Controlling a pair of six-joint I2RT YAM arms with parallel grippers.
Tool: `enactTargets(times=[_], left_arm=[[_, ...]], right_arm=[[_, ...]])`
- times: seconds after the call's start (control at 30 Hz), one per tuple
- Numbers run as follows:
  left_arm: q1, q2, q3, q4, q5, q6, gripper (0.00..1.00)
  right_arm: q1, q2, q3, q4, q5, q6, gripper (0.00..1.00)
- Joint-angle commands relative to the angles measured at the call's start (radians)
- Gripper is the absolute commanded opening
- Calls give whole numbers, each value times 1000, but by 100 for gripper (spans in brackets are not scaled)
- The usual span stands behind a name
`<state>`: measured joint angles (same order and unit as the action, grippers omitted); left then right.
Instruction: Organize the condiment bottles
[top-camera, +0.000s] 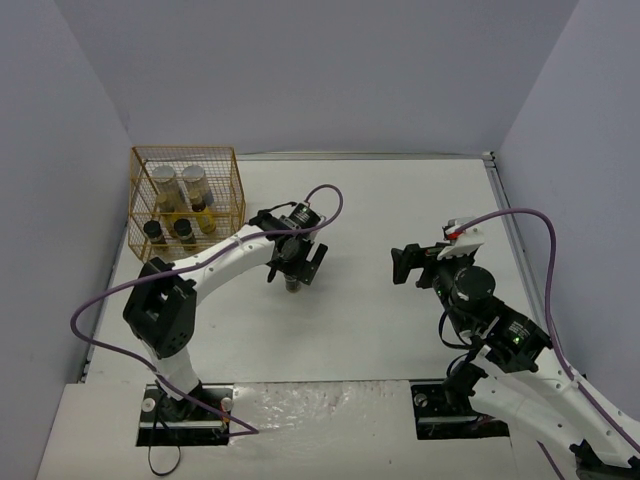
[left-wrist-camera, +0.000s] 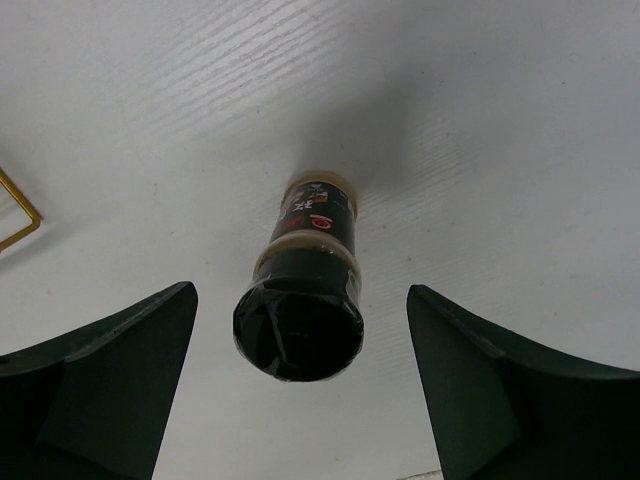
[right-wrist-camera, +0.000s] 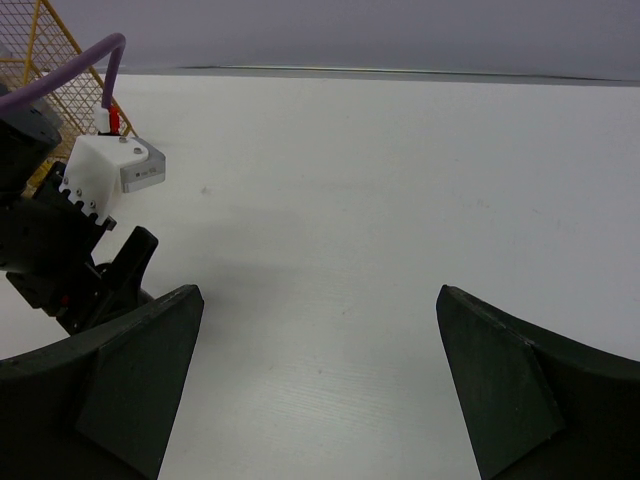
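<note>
A short dark black-lidded jar (top-camera: 292, 286) stands upright on the white table near the middle. In the left wrist view its black lid (left-wrist-camera: 298, 335) sits between my two fingers. My left gripper (top-camera: 295, 268) is open and hovers right over the jar, a finger on each side, not touching it. A yellow wire basket (top-camera: 236, 170) at the back left holds two tall pale silver-lidded jars (top-camera: 164, 186), two slim yellow bottles (top-camera: 205, 216) and two short dark jars (top-camera: 153, 230). My right gripper (top-camera: 400, 266) is open and empty over bare table (right-wrist-camera: 318, 292).
The right wrist view shows the left arm's wrist (right-wrist-camera: 70, 250) and a corner of the basket (right-wrist-camera: 40, 60) at its left edge. Grey walls close the table in at the back and on both sides.
</note>
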<state>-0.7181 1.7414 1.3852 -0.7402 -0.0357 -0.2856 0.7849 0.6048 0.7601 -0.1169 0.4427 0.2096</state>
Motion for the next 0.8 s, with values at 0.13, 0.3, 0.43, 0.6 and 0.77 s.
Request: enactTargets(times=[0.13, 0.3, 0.43, 0.6, 0.77], left_arm=[[2, 4, 72, 8, -18, 8, 66], [-12, 3, 80, 2, -21, -1, 46], [-15, -21, 77, -7, -20, -14, 23], [-13, -108, 102, -72, -12, -20, 5], [22, -221, 219, -221, -55, -18, 4]], right_arm=[[-7, 12, -7, 63, 28, 11, 100], [-7, 18, -5, 63, 28, 8, 100], [-7, 18, -2, 63, 29, 5, 100], [-7, 11, -1, 63, 28, 5, 100], [-7, 9, 2, 63, 27, 2, 100]])
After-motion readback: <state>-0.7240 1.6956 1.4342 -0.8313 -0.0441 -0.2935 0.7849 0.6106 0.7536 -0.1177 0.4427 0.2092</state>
